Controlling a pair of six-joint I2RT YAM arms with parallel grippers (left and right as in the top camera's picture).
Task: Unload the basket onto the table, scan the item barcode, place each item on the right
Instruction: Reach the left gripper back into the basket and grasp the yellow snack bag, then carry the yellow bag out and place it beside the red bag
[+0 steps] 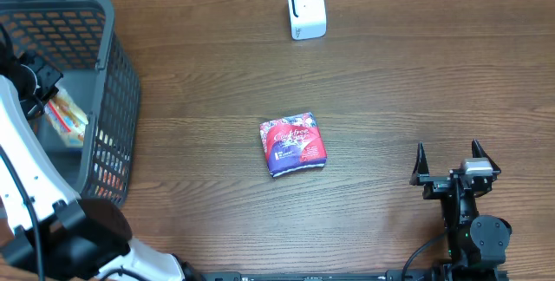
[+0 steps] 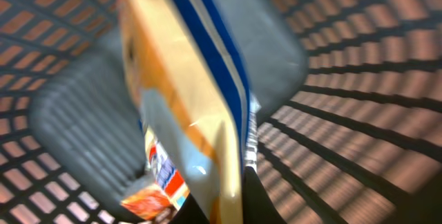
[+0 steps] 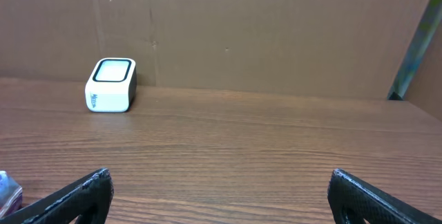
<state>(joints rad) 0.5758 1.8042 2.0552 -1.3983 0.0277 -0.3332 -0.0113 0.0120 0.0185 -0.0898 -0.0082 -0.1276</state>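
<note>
Overhead: the left pincer (image 1: pixel 43 90) is down inside the grey basket (image 1: pixel 111 21) at the left edge, at a yellow packet (image 1: pixel 69 118). A white scanner (image 1: pixel 306 9) stands far centre on the surface (image 1: pixel 390 73). A purple packet (image 1: pixel 293 144) lies mid-surface. The right pincer (image 1: pixel 448 149) sits near right, spread wide.

Left wrist: blurred. The pincer is pressed together on the yellow packet's edge, with basket mesh behind.

Right wrist: the fingers (image 3: pixel 83 193) are wide apart and the scanner stands far left.
</note>
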